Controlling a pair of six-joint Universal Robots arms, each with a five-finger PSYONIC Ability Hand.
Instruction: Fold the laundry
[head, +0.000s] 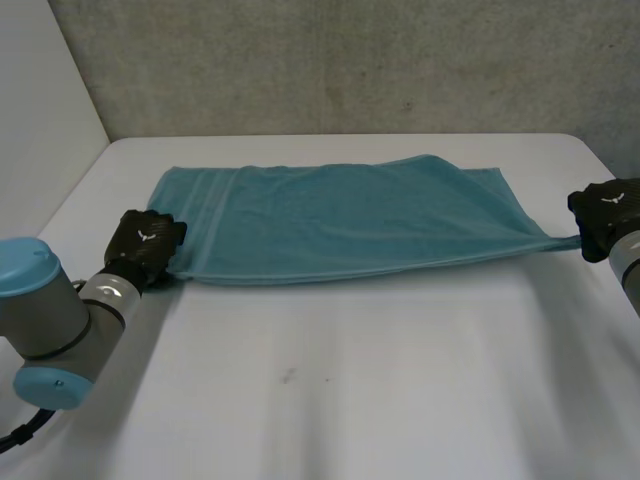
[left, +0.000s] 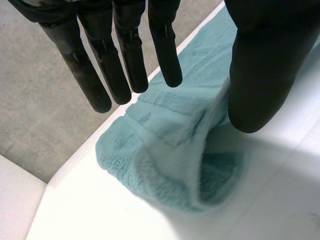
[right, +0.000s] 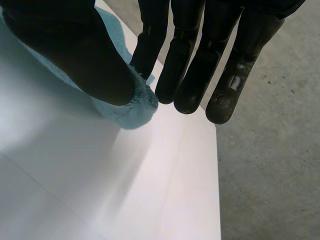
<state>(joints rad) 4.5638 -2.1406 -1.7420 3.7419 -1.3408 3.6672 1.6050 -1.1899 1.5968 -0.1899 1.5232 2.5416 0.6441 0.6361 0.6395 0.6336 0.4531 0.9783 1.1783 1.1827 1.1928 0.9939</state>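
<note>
**Right hand pinches one towel corner; left hand is open at the other**

Nearest the robot, bare white surface runs up to the towel's near long edge. At the right end of that edge, the right hand has the corner's tip nipped between its thumb and first finger. Its other fingers hang straight beside the pinch. The cloth is drawn out from there into a thin, taut point. At the left end of the same edge, the left hand hovers with straight fingers held apart from the thumb, gripping nothing. The teal corner bunches up just beneath it.

Beyond the hands, the towel lies flat as a long band that looks doubled, with two layers showing along the near edge. Its far edge runs close to the surface's back rim.

I judge one lengthwise fold is already laid, and the step in hand is securing both near corners. The next move calls for the left hand to close on both layers of its corner. Only then can an end be carried across.
</note>
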